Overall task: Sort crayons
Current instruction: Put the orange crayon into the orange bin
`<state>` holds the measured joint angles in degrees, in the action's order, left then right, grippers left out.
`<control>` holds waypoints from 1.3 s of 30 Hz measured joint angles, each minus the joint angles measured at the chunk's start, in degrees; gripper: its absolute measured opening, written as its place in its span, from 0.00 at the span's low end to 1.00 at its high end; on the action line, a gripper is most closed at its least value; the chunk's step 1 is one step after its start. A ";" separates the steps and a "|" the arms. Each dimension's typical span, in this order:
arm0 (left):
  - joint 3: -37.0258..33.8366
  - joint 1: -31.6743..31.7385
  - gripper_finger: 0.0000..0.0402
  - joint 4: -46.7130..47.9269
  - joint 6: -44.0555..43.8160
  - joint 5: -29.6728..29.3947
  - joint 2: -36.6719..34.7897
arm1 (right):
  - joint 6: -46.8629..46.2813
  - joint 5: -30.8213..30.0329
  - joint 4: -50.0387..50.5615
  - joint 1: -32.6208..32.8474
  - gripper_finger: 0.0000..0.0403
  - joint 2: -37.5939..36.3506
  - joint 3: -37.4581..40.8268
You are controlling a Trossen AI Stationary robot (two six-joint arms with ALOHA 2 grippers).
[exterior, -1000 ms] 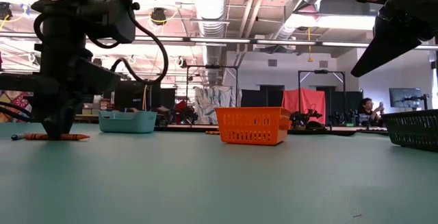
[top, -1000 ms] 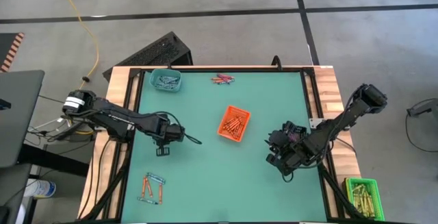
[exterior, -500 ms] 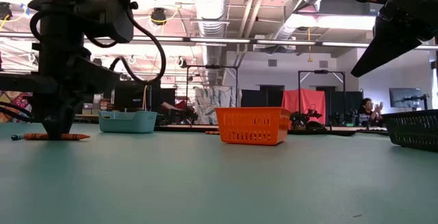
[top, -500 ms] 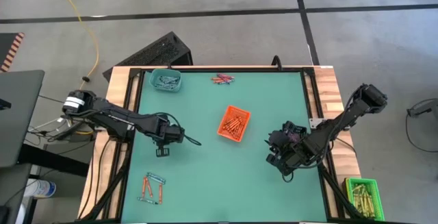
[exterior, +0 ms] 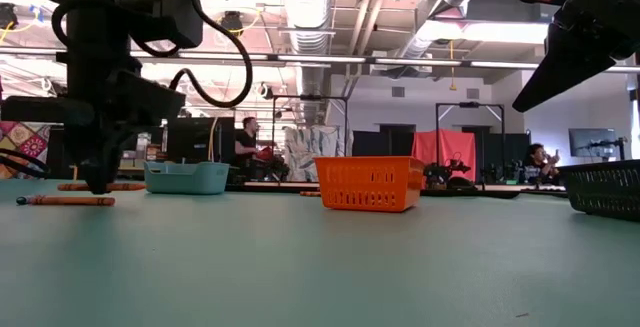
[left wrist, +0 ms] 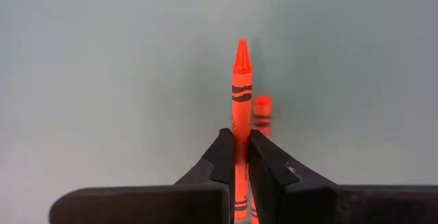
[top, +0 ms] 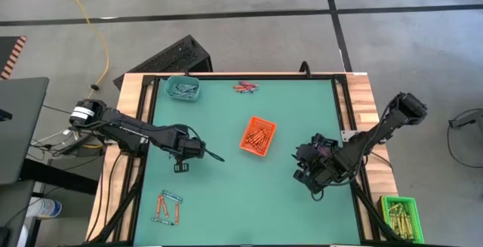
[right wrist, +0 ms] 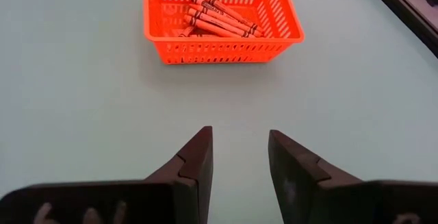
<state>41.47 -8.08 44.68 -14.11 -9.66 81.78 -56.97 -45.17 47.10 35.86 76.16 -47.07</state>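
Orange-red wax shows between the dark fingers of the left claw (left wrist: pixel 239 157), which is closed tight on an orange crayon (left wrist: pixel 239 87) whose tip points away from the wrist, lifted just above the green worktop (top: pixel 226 194). In the low view another orange crayon (exterior: pixel 66 200) lies flat on the worktop near this claw. Toward the middle stands an orange basket (top: pixel 258 136) already holding orange crayons. A teal tray (top: pixel 183 88) sits at the far left corner, a few pink-purple crayons (top: pixel 244 87) lie by the far edge, and a loose cluster (top: pixel 167 207) rests near the front left. Over the right side, the right claw (right wrist: pixel 239 157) hangs with fingers parted and empty, facing the basket.
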 joint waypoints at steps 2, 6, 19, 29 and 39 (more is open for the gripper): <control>0.02 0.00 0.02 0.02 -0.06 -0.10 0.00 | 0.06 0.00 -0.01 0.00 0.33 0.00 0.00; 0.03 0.00 0.02 0.18 -0.09 -0.71 -0.02 | 0.06 0.02 -0.01 0.00 0.33 0.00 0.00; 0.09 -1.18 0.02 -16.01 4.30 -1.26 -0.07 | 0.04 0.02 -0.01 0.00 0.33 0.00 0.00; 0.88 -0.18 0.02 -43.17 9.80 1.96 -0.09 | 0.04 0.04 -0.39 0.00 0.33 0.00 0.00; 5.74 5.23 0.02 -60.19 9.81 4.49 -0.15 | 0.41 0.04 -1.32 0.12 0.33 0.00 0.00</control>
<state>47.22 -2.85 -15.51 -4.30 -5.16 81.62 -56.55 -45.12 45.78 35.98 76.16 -47.07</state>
